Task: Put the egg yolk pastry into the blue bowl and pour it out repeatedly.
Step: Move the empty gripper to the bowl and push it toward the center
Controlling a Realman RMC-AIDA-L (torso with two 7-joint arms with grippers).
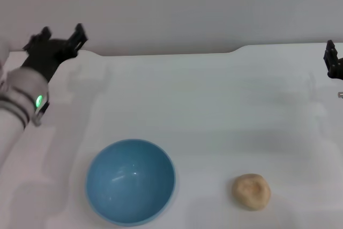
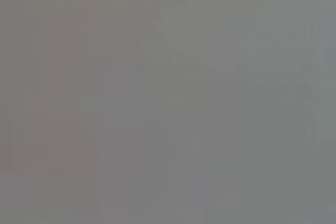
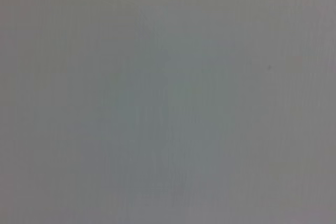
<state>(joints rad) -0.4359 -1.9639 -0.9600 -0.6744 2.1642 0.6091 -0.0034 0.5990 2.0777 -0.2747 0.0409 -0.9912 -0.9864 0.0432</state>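
1. Our left gripper hangs over the far left of the white table, well beyond the blue bowl and to its left, with its two dark fingers spread apart and nothing between them.

2. Our right gripper shows only as a dark sliver at the edge of the head view, far to the right of the bowl and beyond it; it is about half open.

3. Both wrist views give us only a blank grey field, so they add nothing about either hand or about the objects.

4. We judge the task to stand at its beginning: the bowl sits upright and empty near the front of the table, and neither arm is close to anything it must handle.

5. The egg yolk pastry lies on the bare table to the right of the bowl, well apart from it and level with it, touched by nothing.

6. What is left, as we read it, is everything: picking the pastry up, dropping it into the bowl, then lifting and tipping the bowl to pour it out, again and again.

7. The pastry is a small, round, pale tan lump with a matte, dimpled top, far narrower than the bowl.

8. The bowl is glossy light blue, smooth inside, with a thin rim.
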